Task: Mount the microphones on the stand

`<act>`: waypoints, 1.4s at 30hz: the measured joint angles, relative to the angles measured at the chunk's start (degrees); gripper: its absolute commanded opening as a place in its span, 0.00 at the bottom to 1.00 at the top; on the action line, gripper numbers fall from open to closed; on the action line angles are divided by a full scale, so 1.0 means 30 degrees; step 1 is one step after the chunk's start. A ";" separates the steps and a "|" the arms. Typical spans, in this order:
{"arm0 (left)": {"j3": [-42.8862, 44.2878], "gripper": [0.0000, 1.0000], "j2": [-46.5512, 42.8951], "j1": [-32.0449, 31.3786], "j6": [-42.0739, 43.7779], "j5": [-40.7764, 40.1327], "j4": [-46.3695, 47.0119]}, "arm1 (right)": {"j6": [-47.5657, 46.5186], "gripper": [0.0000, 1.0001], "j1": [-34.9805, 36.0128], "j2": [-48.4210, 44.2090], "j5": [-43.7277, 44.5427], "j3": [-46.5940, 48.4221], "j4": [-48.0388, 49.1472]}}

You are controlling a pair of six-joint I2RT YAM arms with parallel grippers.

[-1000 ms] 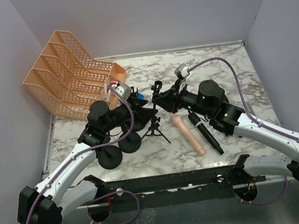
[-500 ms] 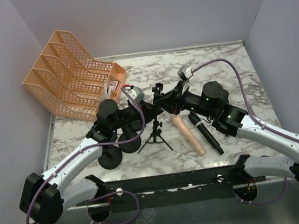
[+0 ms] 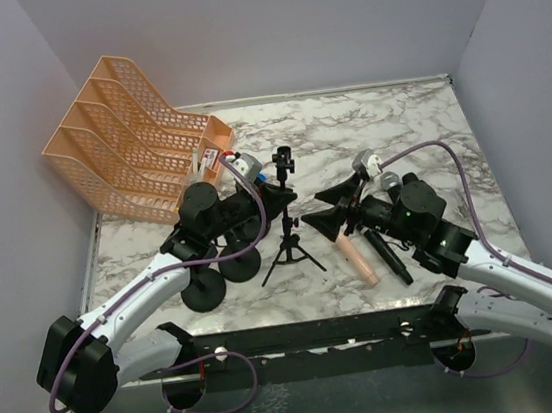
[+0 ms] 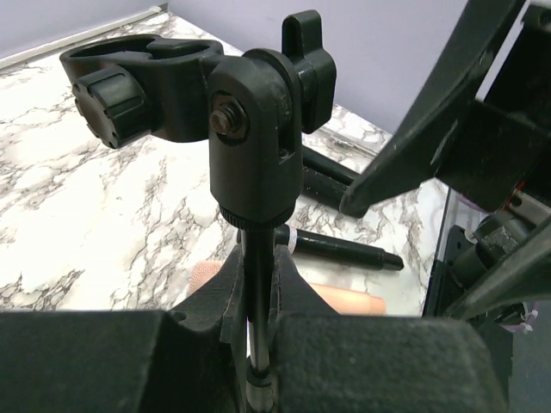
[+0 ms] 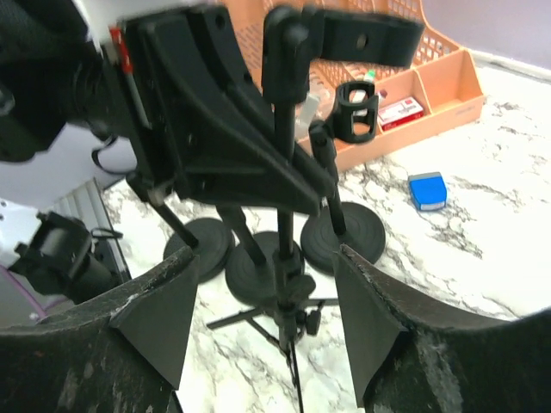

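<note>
A black tripod stand [image 3: 286, 227] stands upright mid-table, its clip head [image 3: 283, 160] on top. My left gripper [image 3: 276, 204] is shut on the stand's thin pole [image 4: 256, 284], just under the clip head [image 4: 251, 138]. My right gripper [image 3: 329, 210] hangs open to the right of the stand, nothing between its fingers, and in its own view the stand [image 5: 284, 172] is ahead of it. A pale pink microphone [image 3: 359, 260] and a black microphone [image 3: 391, 258] lie flat on the marble under the right arm; the left wrist view shows the pink one [image 4: 344, 298] and the black one [image 4: 344, 249].
Round-based black stands [image 3: 203, 288] [image 3: 240, 263] sit left of the tripod, under the left arm. An orange file organiser [image 3: 137, 138] fills the back left corner, with a small red-and-white box [image 5: 400, 112] in its tray. A blue object [image 5: 426, 189] lies near it.
The left gripper has closed on the stand's pole. The right gripper has let go of the stand's head, opened and pulled back to the right. The stand now stands upright.
</note>
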 measured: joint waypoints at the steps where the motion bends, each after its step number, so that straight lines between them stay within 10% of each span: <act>1: 0.0000 0.00 0.0029 0.0000 -0.0058 -0.0087 0.0007 | -0.0270 0.65 0.0000 -0.0211 -0.0102 -0.0393 0.0153; 32: -0.0816 0.00 -0.1603 0.0000 0.1078 0.5144 0.0882 | -0.5778 0.46 0.0000 0.2863 -0.5581 -0.3126 0.4073; 42: -0.0816 0.00 -0.1384 0.0000 0.1275 0.5537 0.1086 | -0.5843 0.20 0.0000 0.3024 -0.6113 -0.3169 0.4459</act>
